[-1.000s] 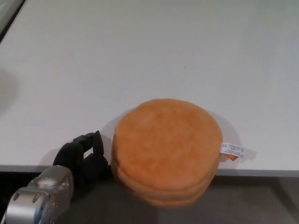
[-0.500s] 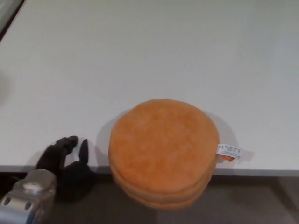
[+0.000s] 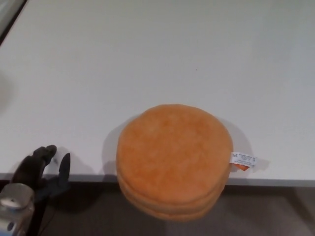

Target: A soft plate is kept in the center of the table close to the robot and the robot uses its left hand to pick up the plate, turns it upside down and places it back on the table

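Lying on the near edge of the white table (image 3: 147, 59), the orange soft plate (image 3: 174, 157) hangs its near rim over the table's lip, with a smooth domed face upward and no raised rim showing on top, so my judgement is that it rests upside down and the flip and set-down look done. A small white tag (image 3: 243, 159) sticks out from its right side onto the tabletop. From the head view, the left hand (image 3: 42, 172) sits low at the near left corner, clear of the plate and apart from it, its fingers (image 3: 44, 152) spread with nothing between them. What seems left is only for the arm to clear away. The right hand does not show. As for room, the table is bare far, left and right of the plate; the only tight place is the near edge, where the overhanging plate could slip off if nudged, so any move of the left hand should stay to the left and low
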Tool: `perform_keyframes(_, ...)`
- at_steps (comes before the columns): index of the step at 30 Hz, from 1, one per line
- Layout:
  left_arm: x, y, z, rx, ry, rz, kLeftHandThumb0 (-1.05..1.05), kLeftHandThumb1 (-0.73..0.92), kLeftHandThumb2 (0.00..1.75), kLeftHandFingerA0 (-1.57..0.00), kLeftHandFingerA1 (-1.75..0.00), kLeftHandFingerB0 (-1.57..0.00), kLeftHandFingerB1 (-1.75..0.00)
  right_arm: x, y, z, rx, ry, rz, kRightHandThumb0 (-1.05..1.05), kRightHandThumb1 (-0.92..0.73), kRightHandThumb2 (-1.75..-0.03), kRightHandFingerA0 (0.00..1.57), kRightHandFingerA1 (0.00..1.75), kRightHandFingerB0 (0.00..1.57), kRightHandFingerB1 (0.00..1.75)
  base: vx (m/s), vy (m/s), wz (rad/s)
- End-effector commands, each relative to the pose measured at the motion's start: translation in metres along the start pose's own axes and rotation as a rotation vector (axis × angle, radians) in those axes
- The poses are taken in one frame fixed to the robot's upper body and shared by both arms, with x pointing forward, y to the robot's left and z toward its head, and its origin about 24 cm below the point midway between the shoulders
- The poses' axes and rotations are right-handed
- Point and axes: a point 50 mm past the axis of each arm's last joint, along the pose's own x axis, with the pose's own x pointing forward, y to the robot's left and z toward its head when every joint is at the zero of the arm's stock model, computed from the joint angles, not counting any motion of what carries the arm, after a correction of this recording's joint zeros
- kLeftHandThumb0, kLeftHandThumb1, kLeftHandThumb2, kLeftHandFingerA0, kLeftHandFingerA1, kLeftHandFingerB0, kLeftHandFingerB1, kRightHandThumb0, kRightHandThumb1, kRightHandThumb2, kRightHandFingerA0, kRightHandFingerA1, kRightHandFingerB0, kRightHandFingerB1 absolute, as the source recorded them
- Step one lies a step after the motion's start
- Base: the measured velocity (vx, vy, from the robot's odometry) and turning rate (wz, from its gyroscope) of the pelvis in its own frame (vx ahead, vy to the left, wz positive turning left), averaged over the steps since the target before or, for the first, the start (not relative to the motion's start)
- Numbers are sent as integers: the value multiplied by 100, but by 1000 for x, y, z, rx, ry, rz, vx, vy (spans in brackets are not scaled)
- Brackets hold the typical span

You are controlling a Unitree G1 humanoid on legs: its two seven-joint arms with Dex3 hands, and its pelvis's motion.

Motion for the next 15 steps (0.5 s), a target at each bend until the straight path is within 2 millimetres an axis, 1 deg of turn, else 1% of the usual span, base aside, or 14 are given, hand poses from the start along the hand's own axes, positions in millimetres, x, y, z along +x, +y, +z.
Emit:
perform_keyframes(1, -4, 10, 2, 53, -72, 54, -90, 72, 114, -7, -35, -9, -21, -1, -3, -1, 4, -4, -14, -63, -85, -66, 43, 35, 28, 31, 0, 0, 0)
perform_keyframes(3, -7, 10, 1, 60, -104, 56, -89, 72, 114, -6, -35, -9, -21, -2, -3, 1, 11, -7, -12, -62, -84, -66, 43, 36, 28, 32, 0, 0, 0)
perform_keyframes(4, -9, 9, 1, 62, -129, 54, -94, 76, 117, -3, -29, -15, -18, -1, -3, 1, 8, -10, -15, -62, -84, -65, 43, 38, 28, 32, 0, 0, 0)
perform_keyframes(5, -10, 9, 1, 63, -140, 53, -94, 76, 117, -3, -29, -15, -18, -1, -4, 1, 6, -11, -16, -62, -84, -65, 43, 38, 28, 32, 0, 0, 0)
perform_keyframes(6, -16, 7, -3, 66, -203, 38, -96, 79, 86, -6, -28, -9, -21, -1, -4, -1, 15, -6, -19, -63, -84, -66, 43, 35, 28, 32, 0, 0, 0)
perform_keyframes(7, -22, 4, -6, 49, -251, 21, -92, 77, 116, -4, -36, -14, -22, -1, -5, -2, 17, -3, -21, -63, -84, -66, 43, 36, 28, 32, 0, 0, 0)
perform_keyframes(8, -26, 2, -9, 28, -272, 6, -91, 74, 115, -1, -35, -12, -22, -1, -5, -2, 17, -2, -20, -63, -84, -65, 43, 36, 28, 32, 0, 0, 0)
perform_keyframes(9, -29, 1, -11, 7, -290, -10, -91, 74, 115, -1, -35, -12, -22, -1, -5, -2, 17, -2, -19, -63, -84, -65, 43, 36, 28, 32, 0, 0, 0)
perform_keyframes(10, -38, -3, -17, -17, -337, -23, -91, 74, 114, -3, -43, -12, -29, -1, -5, -2, 3, 1, -17, -65, -85, -67, 43, 35, 28, 31, 0, 0, 0)
perform_keyframes(11, -47, -8, -22, -35, -372, -33, -87, 71, 114, 0, -44, -3, -30, -3, -5, 1, 1, -1, -11, -66, -84, -66, 42, 37, 27, 31, 0, 0, 0)
perform_keyframes(12, -49, -9, -23, -39, -380, -36, -87, 71, 114, 0, -44, -3, -30, -3, -5, 2, 4, -2, -9, -66, -84, -66, 42, 37, 27, 31, 0, 0, 0)
perform_keyframes(13, -53, -10, -26, -45, -393, -37, -94, 75, 115, -2, -45, 0, -30, -2, -4, -1, 1, 7, -11, -66, -84, -66, 42, 36, 27, 30, 0, 0, 0)
perform_keyframes(14, -59, -12, -29, -55, -413, -39, -99, 82, 78, -12, -39, -10, -29, -2, -4, -1, -6, 8, -12, -67, -85, -66, 43, 36, 27, 30, 0, 0, 0)
perform_keyframes(15, -67, -16, -35, -70, -431, -57, -92, 74, 114, -14, -50, 0, -33, -3, -3, 0, -2, -7, -16, -63, -84, -66, 44, 39, 29, 32, 0, 0, 0)
